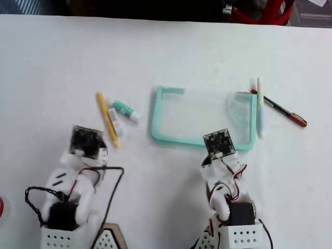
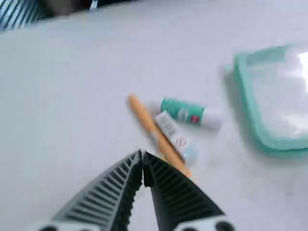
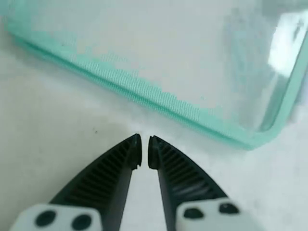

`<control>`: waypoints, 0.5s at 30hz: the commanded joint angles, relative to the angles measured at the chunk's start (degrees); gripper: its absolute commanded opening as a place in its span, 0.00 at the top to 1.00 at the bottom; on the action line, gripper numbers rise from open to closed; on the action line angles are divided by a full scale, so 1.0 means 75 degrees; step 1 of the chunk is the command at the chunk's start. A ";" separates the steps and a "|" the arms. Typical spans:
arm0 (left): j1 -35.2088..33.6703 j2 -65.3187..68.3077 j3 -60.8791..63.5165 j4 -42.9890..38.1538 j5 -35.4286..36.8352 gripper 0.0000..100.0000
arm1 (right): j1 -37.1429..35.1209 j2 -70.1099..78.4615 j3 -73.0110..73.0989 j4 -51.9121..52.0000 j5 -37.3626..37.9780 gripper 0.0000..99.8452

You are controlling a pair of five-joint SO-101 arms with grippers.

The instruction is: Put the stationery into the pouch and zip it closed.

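A clear pouch with a teal border (image 1: 168, 139) lies flat at mid-table. To its left lie a yellow pen (image 1: 107, 119), a teal-and-white glue stick (image 1: 125, 110) and a small white tube (image 1: 115, 122). A white pen (image 1: 259, 106) and a red-capped dark pen (image 1: 282, 110) rest at the pouch's right end. My left gripper (image 2: 143, 155) is shut and empty, just short of the yellow pen (image 2: 149, 127). My right gripper (image 3: 144, 144) is shut and empty, hovering close to the pouch's near teal edge (image 3: 144, 94).
The white table (image 1: 52, 67) stretches bare to the left and behind the pouch. Dark and red objects (image 1: 259, 13) sit beyond the far edge. Both arm bases (image 1: 65, 228) stand at the near edge with loose cables beside them.
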 commanded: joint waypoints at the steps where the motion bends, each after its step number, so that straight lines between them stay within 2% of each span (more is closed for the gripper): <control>1: 0.1436 -0.0041 -0.0094 -0.1196 -0.0832 0.97 | 0.0064 -0.0076 0.0047 -0.0885 0.1055 0.97; 4: 0.2432 -0.0041 0.0434 -0.1735 -0.0340 0.97 | 0.0533 -0.0076 0.0059 -0.1530 0.2297 0.97; 6: 0.2772 -0.0041 0.0832 -0.1747 -0.0188 0.97 | 0.0955 -0.0076 0.0012 -0.1799 0.2673 0.97; 11: 0.2878 -0.0029 0.1184 -0.1336 -0.0762 0.97 | 0.1201 -0.0064 -0.1500 -0.0533 0.2122 0.97; 15: 0.2842 -0.0041 0.1184 -0.1289 -0.0692 0.97 | 0.1201 -0.0064 -0.2532 0.0147 0.1512 0.97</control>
